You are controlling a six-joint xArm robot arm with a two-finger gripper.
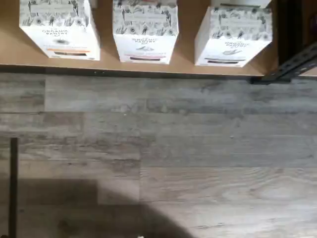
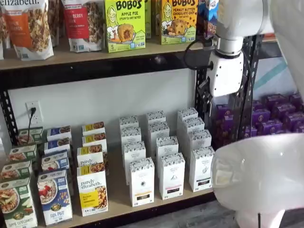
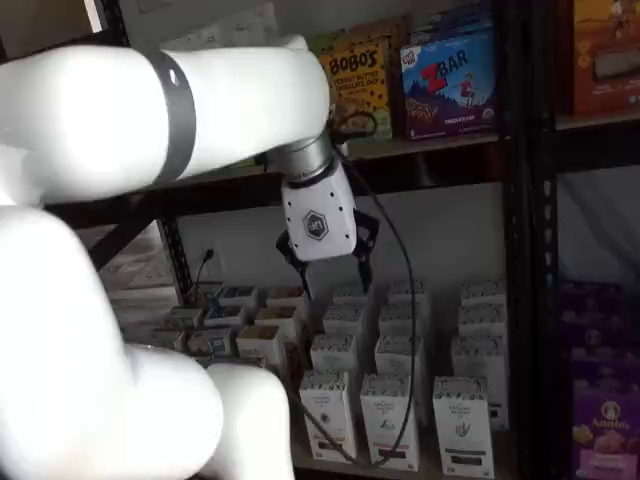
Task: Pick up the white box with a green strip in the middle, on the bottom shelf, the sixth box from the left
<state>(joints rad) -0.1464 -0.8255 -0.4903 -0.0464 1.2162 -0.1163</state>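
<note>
The white box (image 2: pixel 202 169) stands upright, long axis vertical, front facing outward, at the front right end of the bottom shelf (image 2: pixel 118 197). The tool (image 3: pixel 327 266) hangs above, fingers spread wide, empty.

White box (image 2: pixel 201 169) at front-right of btm shelf (image 2: pixel 118 197).

The white box (image 2: pixel 201 169) at lower centre-right stands clear in front; a like carton (image 2: pixel 171 175) crowds its left, an upright (image 2: pixel 203 102) behind.

white box (image 2: pixel 202 168) | upright (dark strip low) | bottom shelf (image 2: pixel 118 192), front row
</note>
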